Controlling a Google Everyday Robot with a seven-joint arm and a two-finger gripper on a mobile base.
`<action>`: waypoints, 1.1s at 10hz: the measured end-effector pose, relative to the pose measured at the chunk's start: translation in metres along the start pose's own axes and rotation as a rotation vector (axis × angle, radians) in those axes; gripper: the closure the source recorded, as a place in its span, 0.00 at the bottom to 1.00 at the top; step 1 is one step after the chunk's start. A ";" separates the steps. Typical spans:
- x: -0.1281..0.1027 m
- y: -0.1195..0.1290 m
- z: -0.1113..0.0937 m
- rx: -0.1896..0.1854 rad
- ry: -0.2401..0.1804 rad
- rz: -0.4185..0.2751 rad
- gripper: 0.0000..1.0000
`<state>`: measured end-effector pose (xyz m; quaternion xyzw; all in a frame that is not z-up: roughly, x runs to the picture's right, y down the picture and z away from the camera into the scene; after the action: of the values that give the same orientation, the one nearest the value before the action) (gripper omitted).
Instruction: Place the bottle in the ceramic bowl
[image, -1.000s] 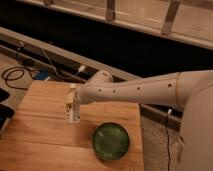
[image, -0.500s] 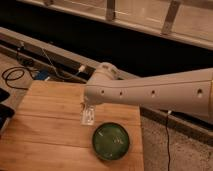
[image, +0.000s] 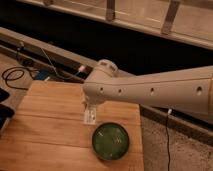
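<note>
Camera view: gripper (image: 90, 114) fingers clamped on upright bottle (image: 90, 116), just above-left of ceramic bowl (image: 110, 141).

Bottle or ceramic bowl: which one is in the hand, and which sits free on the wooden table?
The bottle is in the shut hand, hanging upright just up-left of the bowl. The dark-green ceramic bowl rests on the wooden table, empty.

a pale robot arm (image: 150, 92) is seen reaching in from the right over a wooden table (image: 45, 130). the gripper (image: 90, 111), clamped on the bottle (image: 90, 116), is held upright just above and to the left of the ceramic bowl (image: 110, 141), which is set on the table. black cables (image: 15, 75) are coiled on the floor at left
</note>
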<state>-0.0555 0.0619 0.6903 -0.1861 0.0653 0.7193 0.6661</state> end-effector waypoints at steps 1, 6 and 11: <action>0.002 -0.009 0.012 -0.002 0.022 0.021 1.00; 0.031 -0.070 0.049 0.001 0.092 0.183 1.00; 0.030 -0.067 0.048 -0.002 0.091 0.181 1.00</action>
<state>0.0003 0.1131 0.7343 -0.2125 0.1112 0.7673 0.5947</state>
